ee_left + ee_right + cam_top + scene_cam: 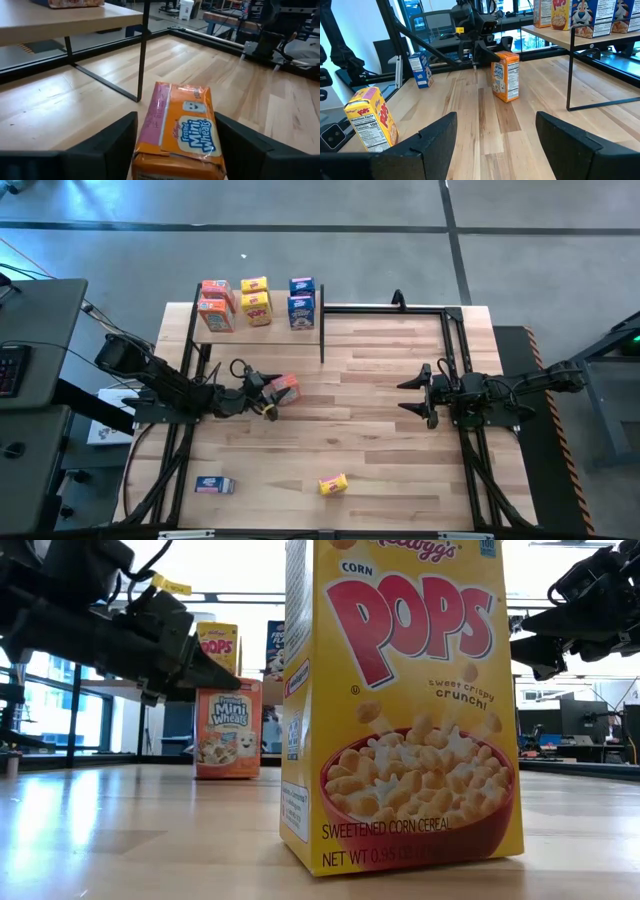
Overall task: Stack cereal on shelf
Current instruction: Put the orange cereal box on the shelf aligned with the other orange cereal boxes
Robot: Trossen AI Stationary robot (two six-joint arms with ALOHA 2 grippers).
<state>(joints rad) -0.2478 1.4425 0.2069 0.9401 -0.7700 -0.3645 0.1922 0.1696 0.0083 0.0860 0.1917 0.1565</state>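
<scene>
Here the plank-patterned table (380, 430) fills most of the high view, with the shelf (258, 335), a light-wood board on thin black posts, standing at its far left part. On the shelf stand six cereal boxes: two orange-red ones (215, 310) at the left end, two yellow ones (256, 302) in the middle and two blue ones (301, 302) at the right end, each pair set one behind the other.

The left arm reaches from the table's left edge toward the middle. Its left gripper (272, 394) sits around an orange-red Mini-Wheats box (285, 388) just in front of the shelf's near right post. In the left wrist view the box (181, 135) stands between the two dark fingers (112, 145) with no gap showing on either side, so the jaws look closed on the cardboard; the right wrist view shows that box (505, 76) standing upright on the table.

The right arm waits over the table's right side, its right gripper (415, 394) spread wide and holding nothing.

Near the front edge, well apart from the shelf, lie a blue box (214, 485) to the left and a yellow Corn Pops box (333, 484) near the centre, looming close in the low view (400, 710).
</scene>
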